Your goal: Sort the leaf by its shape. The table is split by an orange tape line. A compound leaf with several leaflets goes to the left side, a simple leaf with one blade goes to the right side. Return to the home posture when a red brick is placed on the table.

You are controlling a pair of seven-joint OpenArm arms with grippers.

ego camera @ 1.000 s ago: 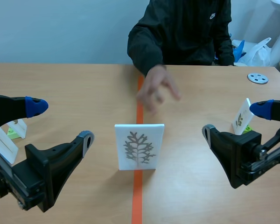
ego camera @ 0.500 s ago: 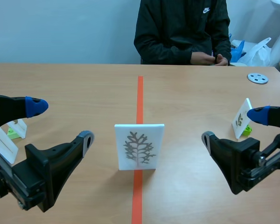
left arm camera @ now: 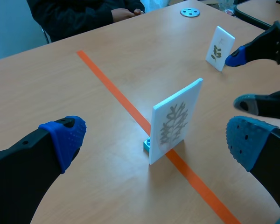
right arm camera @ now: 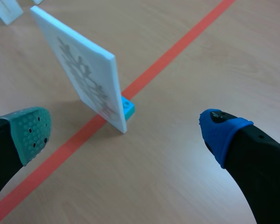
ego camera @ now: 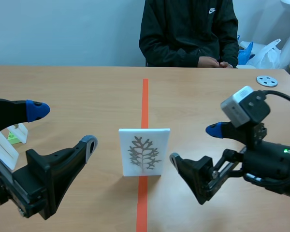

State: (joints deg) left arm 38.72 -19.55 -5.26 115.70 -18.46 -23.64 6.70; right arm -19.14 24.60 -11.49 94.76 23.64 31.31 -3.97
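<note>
Right gripper (ego camera: 194,144) hangs with fingers spread wide just beside the white upright card printed with a grey branching leaf (ego camera: 144,151). The card stands on the orange tape line (ego camera: 145,96), not yet sorted. Left gripper (ego camera: 63,126) gapes too, holding nothing. I'd guess the leaf belongs on the left side. Bare tabletop lies there, but small white cards (ego camera: 5,145) crowd the near-left edge.

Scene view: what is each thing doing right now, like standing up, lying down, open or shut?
Branching-leaf card: standing upright on the orange tape line, not gripped.
Left gripper: open, empty.
Right gripper: open, empty, beside that card.
Green-sprig card: standing upright.
Grey disc: lying flat.
</note>
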